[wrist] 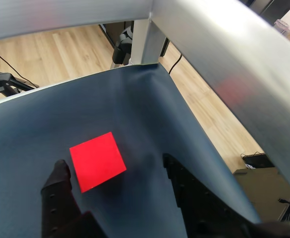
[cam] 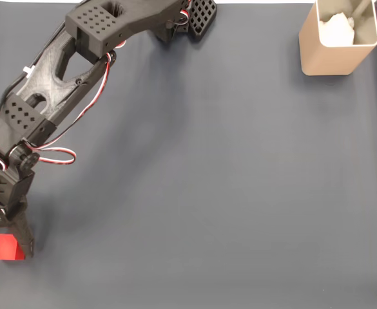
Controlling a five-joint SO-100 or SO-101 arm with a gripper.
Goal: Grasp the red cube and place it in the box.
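Wrist view shows the gripper spread wide over the dark mat, the cube lying between its fingers, close by the left one and apart from the right. In the fixed view the cube sits at the mat's lower left corner beside a black fingertip, well apart from the box at top right.

Arm stretched toward lower left of fixed view, gripper low over mat, fingers spread apart

Dark grey-blue table mat, red cube lower left, tan box upper right
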